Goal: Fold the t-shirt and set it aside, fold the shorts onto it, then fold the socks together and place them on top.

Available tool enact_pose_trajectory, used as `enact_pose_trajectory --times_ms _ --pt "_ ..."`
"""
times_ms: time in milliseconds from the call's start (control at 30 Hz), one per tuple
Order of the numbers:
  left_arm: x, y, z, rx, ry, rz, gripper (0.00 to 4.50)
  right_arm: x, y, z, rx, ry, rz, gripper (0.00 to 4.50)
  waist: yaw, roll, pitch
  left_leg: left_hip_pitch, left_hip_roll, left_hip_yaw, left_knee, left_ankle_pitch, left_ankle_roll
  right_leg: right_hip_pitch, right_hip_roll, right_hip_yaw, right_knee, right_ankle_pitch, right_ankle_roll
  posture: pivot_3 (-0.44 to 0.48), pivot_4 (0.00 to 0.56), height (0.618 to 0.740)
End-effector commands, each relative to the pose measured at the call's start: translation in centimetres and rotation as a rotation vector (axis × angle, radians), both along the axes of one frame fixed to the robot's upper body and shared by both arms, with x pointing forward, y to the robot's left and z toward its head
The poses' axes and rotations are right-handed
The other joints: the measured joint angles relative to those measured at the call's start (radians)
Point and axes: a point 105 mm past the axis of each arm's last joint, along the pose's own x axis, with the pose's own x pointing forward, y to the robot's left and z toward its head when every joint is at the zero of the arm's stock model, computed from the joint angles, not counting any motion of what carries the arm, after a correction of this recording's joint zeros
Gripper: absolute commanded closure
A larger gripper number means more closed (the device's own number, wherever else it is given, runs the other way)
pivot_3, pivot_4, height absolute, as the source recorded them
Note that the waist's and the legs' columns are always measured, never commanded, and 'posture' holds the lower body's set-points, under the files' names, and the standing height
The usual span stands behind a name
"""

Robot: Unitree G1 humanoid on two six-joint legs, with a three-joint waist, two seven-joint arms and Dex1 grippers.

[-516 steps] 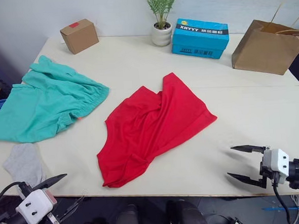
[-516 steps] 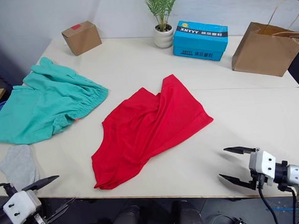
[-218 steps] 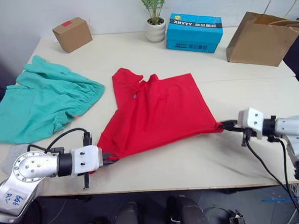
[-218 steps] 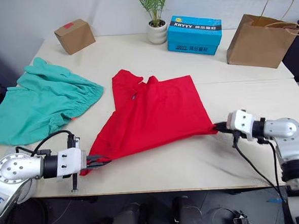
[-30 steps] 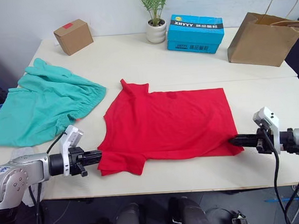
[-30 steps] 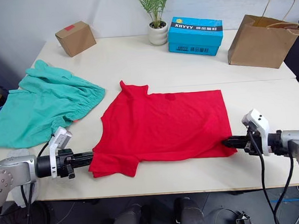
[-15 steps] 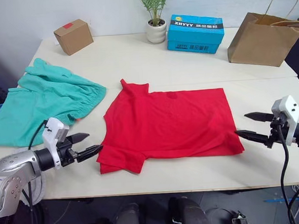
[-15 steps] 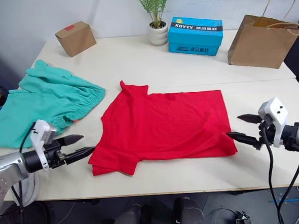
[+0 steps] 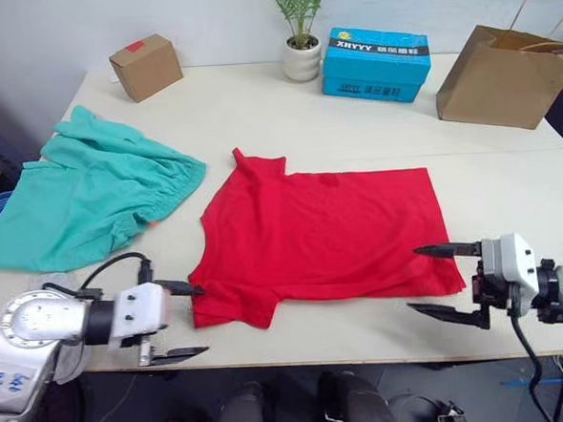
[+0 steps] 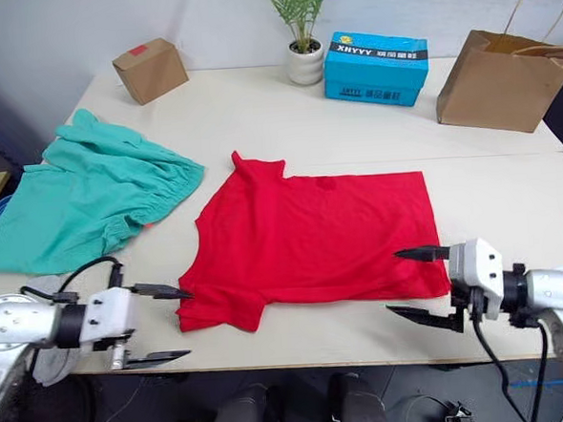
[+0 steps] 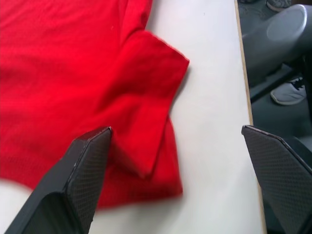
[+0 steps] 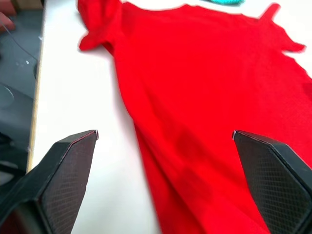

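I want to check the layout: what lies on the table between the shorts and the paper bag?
In the left eye view, the t-shirt lies spread flat between the shorts and the paper bag, with bare table on either side of it.

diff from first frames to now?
The t-shirt went from a crumpled heap to spread flat. Both grippers clamped its near corners, pulled it out sideways, then let go: left gripper and right gripper are now open, each at its end of the near edge. Shorts, socks, boxes, plant, bag unchanged.
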Motion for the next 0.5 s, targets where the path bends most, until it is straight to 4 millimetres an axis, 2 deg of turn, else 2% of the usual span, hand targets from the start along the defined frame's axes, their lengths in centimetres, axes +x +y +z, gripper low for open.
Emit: enact_pose_trajectory --times_ms 33,200,367,467,500 --pt "0.1 -2.4 -0.3 -0.003 -0.053 -0.013 0.02 -1.0 0.9 0.2 -0.017 -0.066 0.038 0.0 0.0 0.0 0.0 0.0 0.0 0.0 0.0 0.0 0.0 0.0 0.0 0.0 0.0 0.0 0.0 0.0 0.15 0.74" --pt "1.5 -4.4 -1.4 -0.024 -0.111 0.053 0.02 -1.1 0.4 -0.6 -0.032 -0.068 0.013 0.0 -0.003 0.0 0.0 0.0 0.0 0.0 0.001 0.001 0.001 0.001 0.0 0.0 0.0 0.001 0.001 0.0 0.15 0.74" --pt "2.1 -4.9 -2.3 -0.01 -0.112 0.092 0.02 -1.0 0.2 -0.6 -0.027 -0.065 -0.006 0.0 -0.001 0.0 0.0 0.001 0.0 0.0 0.0 0.0 0.002 0.001 0.0 0.0 0.001 0.001 0.001 0.0 0.15 0.74" --pt "2.3 -4.7 -2.6 -0.001 -0.11 0.108 0.63 -0.7 0.0 -0.6 -0.021 -0.065 -0.027 0.0 -0.001 -0.001 0.0 0.001 0.0 0.0 0.001 0.0 0.002 0.001 0.0 0.0 0.0 0.001 0.001 0.0 0.15 0.74" --pt "2.3 -4.7 -2.7 0.0 -0.111 0.11 0.95 -0.7 0.0 -0.7 -0.02 -0.065 -0.03 0.0 -0.001 -0.001 0.0 0.001 0.0 0.0 0.001 0.0 0.002 0.002 0.0 0.0 0.0 0.001 0.001 0.0 0.15 0.74"
